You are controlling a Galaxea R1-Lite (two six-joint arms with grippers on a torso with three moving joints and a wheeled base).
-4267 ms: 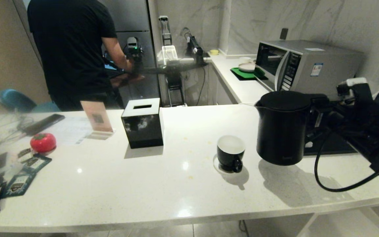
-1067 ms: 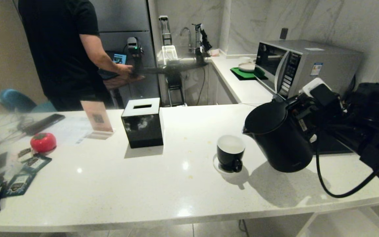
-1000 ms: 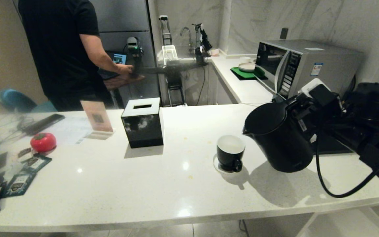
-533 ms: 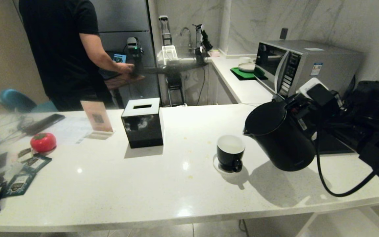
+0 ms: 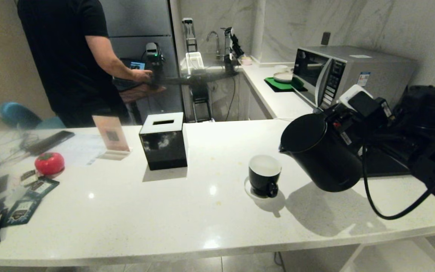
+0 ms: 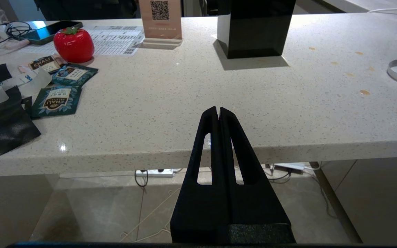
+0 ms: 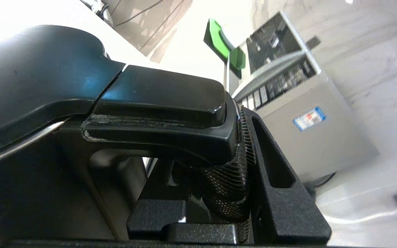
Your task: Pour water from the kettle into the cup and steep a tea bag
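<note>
**Black kettle tips toward waiting cup**

Matte black and jug-shaped, the kettle [image 5: 321, 153] hangs clear of the white stone counter [image 5: 187, 215], gripped by its handle in the right gripper [image 5: 347, 126] at the right side of the head view. Its long axis leans away from upright, the lid end tilted toward the robot's left and the base swung out to the right. The small pointed spout aims left and slightly down, poised above and just to the right of the cup [image 5: 264, 175]. No stream of water can be made out between spout and cup.

From the right wrist view, the gripper's ribbed fingers [image 7: 274, 172] press against the glossy top bar of the kettle handle [image 7: 157, 100], clamped narrow around it. A black cable loops down from the right arm over the counter's edge.

The cup, round and black with a white inside, stands upright on its white saucer [image 5: 248, 190] on the counter, loop handle turned toward the robot.

The left gripper [image 6: 218, 113] sits parked low before the counter's near edge, its two fingers pressed together, holding nothing.

Further left on the counter stand a black tissue box [image 5: 163, 141], a red tomato-shaped object [image 5: 49, 163] and dark blue printed packets [image 5: 32, 196]. A person in a black shirt [image 5: 66, 56] stands beyond the counter.
</note>
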